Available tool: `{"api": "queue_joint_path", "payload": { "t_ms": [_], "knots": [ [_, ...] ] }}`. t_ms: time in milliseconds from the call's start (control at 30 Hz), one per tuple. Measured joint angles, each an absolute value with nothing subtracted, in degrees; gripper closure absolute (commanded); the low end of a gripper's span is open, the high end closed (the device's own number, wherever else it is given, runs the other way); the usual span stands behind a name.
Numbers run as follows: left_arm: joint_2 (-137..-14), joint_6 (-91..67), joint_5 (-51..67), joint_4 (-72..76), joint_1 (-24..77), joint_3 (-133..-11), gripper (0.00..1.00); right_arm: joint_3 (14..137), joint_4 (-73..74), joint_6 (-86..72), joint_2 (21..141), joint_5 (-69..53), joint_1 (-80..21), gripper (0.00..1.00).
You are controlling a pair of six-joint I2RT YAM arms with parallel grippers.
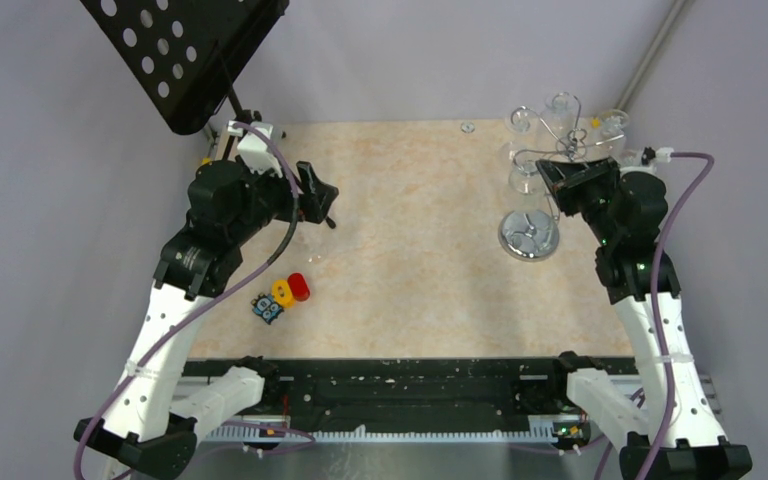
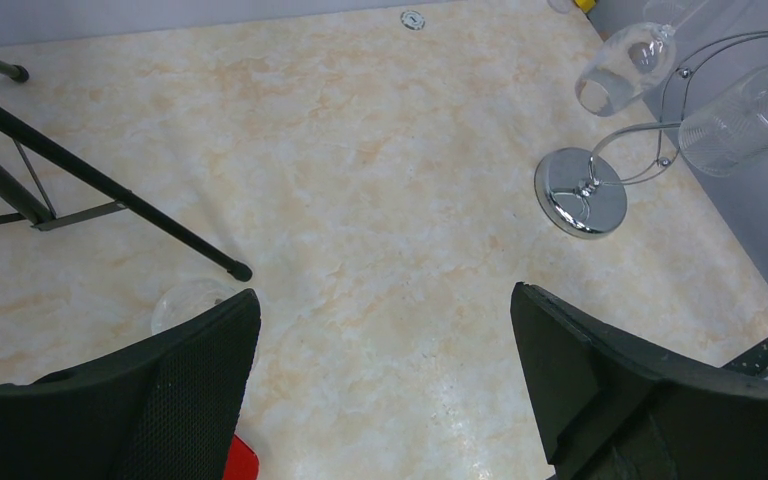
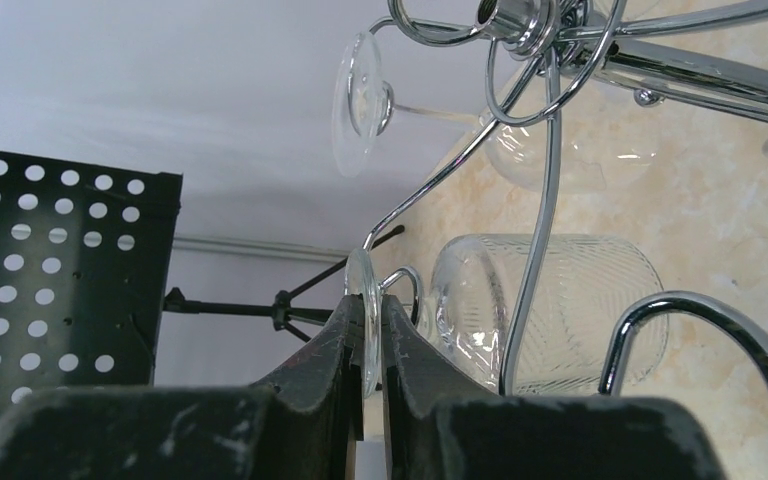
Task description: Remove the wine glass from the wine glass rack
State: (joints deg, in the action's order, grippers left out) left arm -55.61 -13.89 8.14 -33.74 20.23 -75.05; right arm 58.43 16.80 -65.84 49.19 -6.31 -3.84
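The chrome wine glass rack (image 1: 528, 235) stands at the far right on its round mirrored base, which also shows in the left wrist view (image 2: 580, 192). Several clear wine glasses hang upside down from its looped arms (image 3: 550, 150). My right gripper (image 3: 365, 305) is at the rack (image 1: 552, 182) and shut on the thin foot disc of one ribbed wine glass (image 3: 560, 310), which still hangs in a wire loop. My left gripper (image 2: 385, 295) is open and empty, high over the table at the left (image 1: 320, 205).
A black perforated music stand (image 1: 185, 50) stands at the far left, its tripod legs (image 2: 110, 190) on the table. A clear glass (image 2: 185, 305) sits by the left finger. Red, yellow and blue toys (image 1: 285, 292) lie near the left arm. Grey walls close in behind and right.
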Motion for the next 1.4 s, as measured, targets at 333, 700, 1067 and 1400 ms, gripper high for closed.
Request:
{"api": "queue_joint_path", "payload": {
  "t_ms": [333,700,1067,1400],
  "knots": [
    [-55.61,-13.89,8.14,-33.54,20.23,-75.05,0.01,56.99,16.01,-69.45,46.85,-4.97,-3.84,1.0],
    [-55.61,-14.02,8.34,-33.47,20.23,-75.05,0.01,56.14,15.29,-71.18,44.05,-6.13,-3.84,1.0],
    [-55.59,-14.0,8.29,-33.5,20.23,-75.05,0.01,52.14,7.49,-73.3,46.57,-8.23,-3.84,1.0],
    [-55.55,-14.0,8.32,-33.5,20.23,-74.87,0.01,51.64,4.25,-73.1,47.83,-6.72,-3.84,1.0]
  ]
}}
